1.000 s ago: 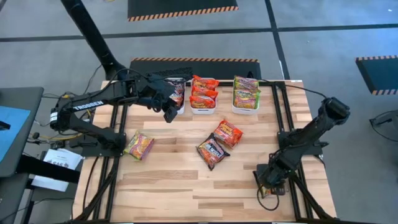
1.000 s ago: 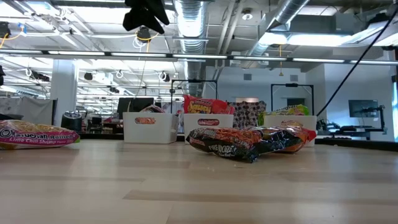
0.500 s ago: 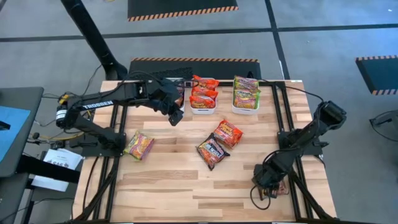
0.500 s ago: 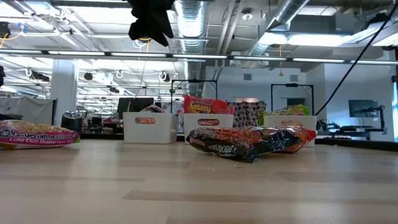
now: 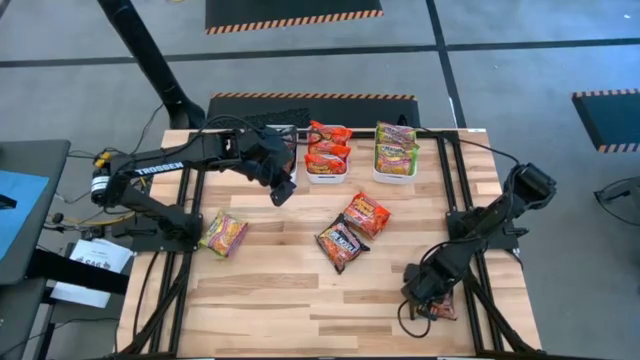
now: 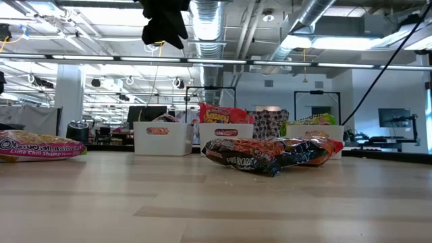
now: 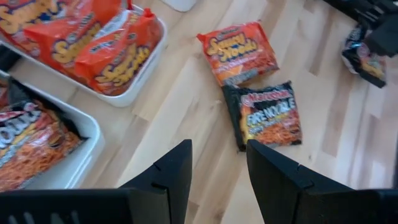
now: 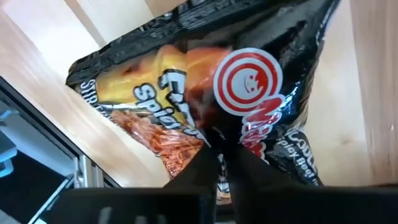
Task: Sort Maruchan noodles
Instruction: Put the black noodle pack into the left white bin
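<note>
Far left on the table (image 5: pixel 260 290), a lime-and-pink packet (image 5: pixel 223 235) is seen lying alone on the wood, well apart from everything else. Above it, the left gripper (image 5: pixel 281 188) is held in the air just in front of the left bin (image 7: pixel 74 163), its fingers (image 7: pixel 171 171) spread with nothing between them; two loose packets, an orange one (image 7: pixel 239 53) and a black one (image 7: pixel 268 116), are framed beyond the tips, touching each other near mid-table.

Along the back edge, three white bins are lined up: dark packets in the left one, orange packets (image 5: pixel 327 152) stacked in the middle bin (image 5: pixel 326 176), green-and-yellow ones (image 5: pixel 396 148) in the right bin (image 5: pixel 396 178).

At the near right corner the right gripper (image 5: pixel 425 290) is down at table level, and its fingers (image 8: pixel 200 169) are pressed together on the edge of a black spicy packet (image 8: pixel 211 99). A pinch on the crinkled film is what the wrist view suggests, though how much film is caught cannot be told from so close.

For this pickup to be done well, the pinch should be confirmed as firm before any lift, since slick plastic is easily slipped. The packet is best raised straight up, clear of the frame rail (image 8: pixel 37 146) beside it, then carried high over the loose pair to the dark bin, and released low so nothing is bounced out.
</note>
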